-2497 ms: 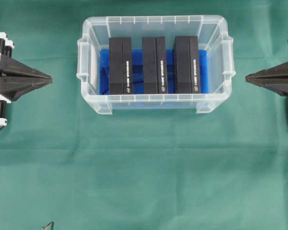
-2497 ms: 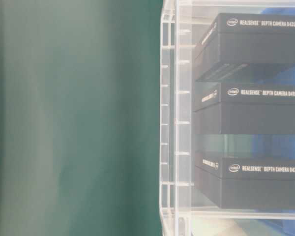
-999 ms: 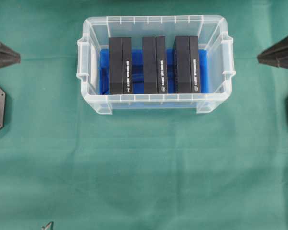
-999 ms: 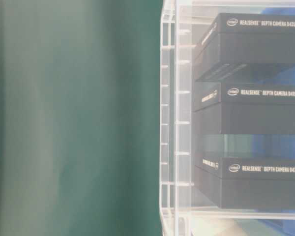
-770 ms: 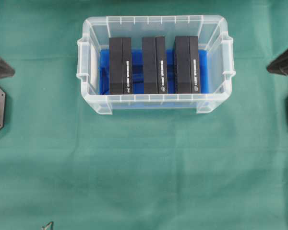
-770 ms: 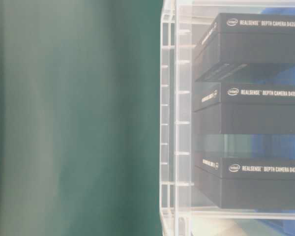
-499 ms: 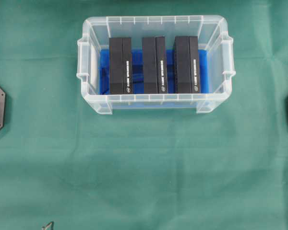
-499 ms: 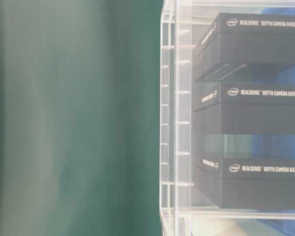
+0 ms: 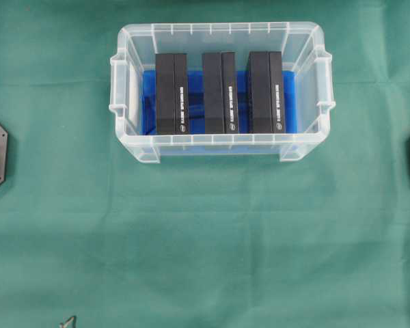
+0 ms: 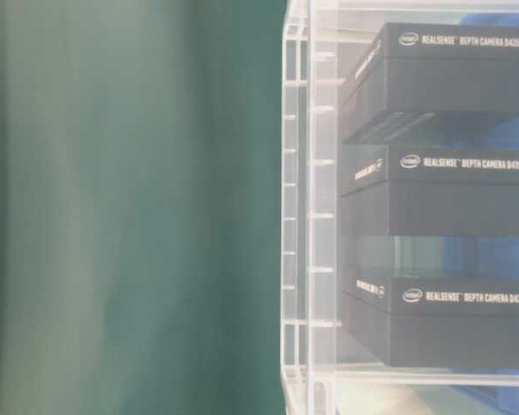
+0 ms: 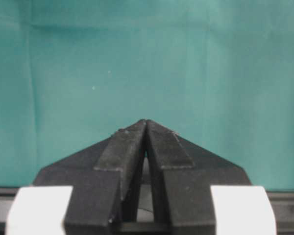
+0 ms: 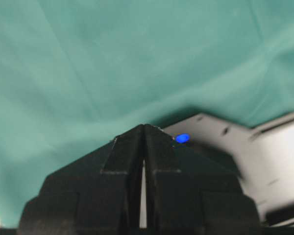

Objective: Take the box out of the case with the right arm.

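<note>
Case [image 9: 222, 147] holds three black boxes [image 9: 220, 92], side by side.

overhead: straight down on case [image 9: 222, 147] | table-level: close at case [image 10: 307, 216] wall, both share it | wrist views: down onto cloth [image 11: 137, 58], case unseen

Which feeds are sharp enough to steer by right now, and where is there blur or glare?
Overhead: evenly lit, sharp; case and three boxes clear. Table-level: green cloth in front is a soft blur, box lettering readable through the hazy wall. Left wrist: gripper slightly soft, cloth featureless. Right wrist: gripper soft, a bright washed-out plate at right.
</note>
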`<state>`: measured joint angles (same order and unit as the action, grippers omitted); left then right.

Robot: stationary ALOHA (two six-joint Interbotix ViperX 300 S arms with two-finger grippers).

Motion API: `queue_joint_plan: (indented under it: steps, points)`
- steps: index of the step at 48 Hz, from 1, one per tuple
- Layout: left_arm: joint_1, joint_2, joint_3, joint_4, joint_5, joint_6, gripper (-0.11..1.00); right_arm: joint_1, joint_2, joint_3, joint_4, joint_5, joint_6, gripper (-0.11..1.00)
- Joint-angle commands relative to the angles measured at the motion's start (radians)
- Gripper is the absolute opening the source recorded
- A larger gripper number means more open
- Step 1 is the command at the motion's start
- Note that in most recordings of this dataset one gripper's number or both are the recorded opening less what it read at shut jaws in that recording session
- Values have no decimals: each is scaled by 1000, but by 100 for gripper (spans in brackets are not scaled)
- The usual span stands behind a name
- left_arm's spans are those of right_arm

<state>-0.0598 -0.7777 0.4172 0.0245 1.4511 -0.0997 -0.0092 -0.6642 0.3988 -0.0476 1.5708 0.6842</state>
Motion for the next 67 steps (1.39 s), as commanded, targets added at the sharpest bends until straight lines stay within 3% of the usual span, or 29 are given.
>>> queue_joint_plan:
  steps: [1, 7, 12, 17, 21, 41, 49, 53, 67]
  points:
    - [-5, 5, -25, 2, -3, 0, 0, -3, 3, -26, -5, 6, 160, 0]
    - [-5, 5, -25, 2, -3, 0, 0, -3, 14, -26, -6, 8, 423, 0]
    - [-5, 6, -25, 2, -3, 0, 0, -2, 23, -26, -6, 11, 606, 0]
    - [-5, 6, -25, 2, -3, 0, 0, -2, 28, -26, -6, 14, 736, 0]
    - [-5, 6, -25, 2, -3, 0, 0, -2, 34, -28, -6, 14, 782, 0]
    - [-5, 6, -25, 2, -3, -2, 0, -2, 61, -31, -6, 23, 759, 0]
    - [-5, 6, -25, 2, -3, -2, 0, -40, 66, -31, -8, 20, 733, 0]
    - [-5, 6, -25, 2, -3, -2, 0, -83, 72, -29, -8, 18, 696, 0]
    - [-5, 6, -25, 2, -3, -2, 0, -304, 120, -31, -8, 2, 454, 0]
